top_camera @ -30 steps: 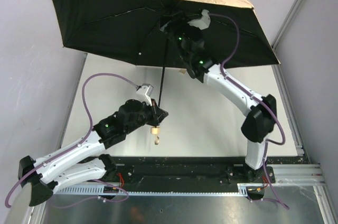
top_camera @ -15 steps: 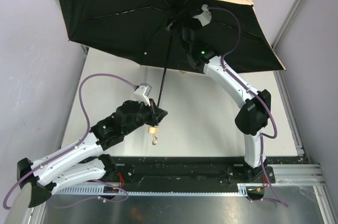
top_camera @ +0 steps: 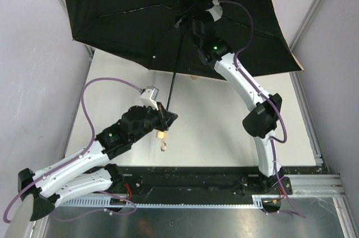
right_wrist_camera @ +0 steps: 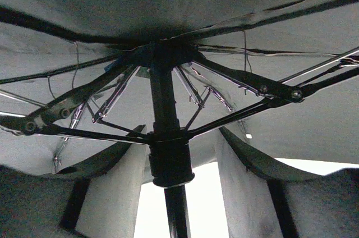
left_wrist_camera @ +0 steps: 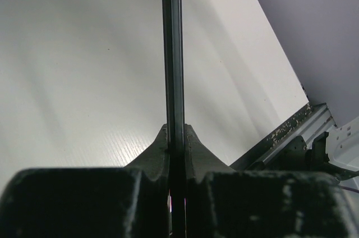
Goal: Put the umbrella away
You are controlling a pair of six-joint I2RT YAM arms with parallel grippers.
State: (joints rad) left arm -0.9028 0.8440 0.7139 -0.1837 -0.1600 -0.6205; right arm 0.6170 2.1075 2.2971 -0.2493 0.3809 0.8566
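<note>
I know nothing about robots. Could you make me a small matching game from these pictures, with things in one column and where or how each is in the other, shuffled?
1. canopy
2. handle
3. left gripper
4. right gripper

A. shut on the thin black shaft
B. spread open above the table
C. open, fingers either side of the sliding collar under the canopy
D. at the shaft's end, just past the left gripper

Pairs: 1-B, 2-D, 3-A, 4-C

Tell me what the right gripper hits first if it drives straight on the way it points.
Probably the runner on the umbrella shaft, which sits between the right gripper fingers; ribs and canopy lie beyond. Depth is unclear.
</note>
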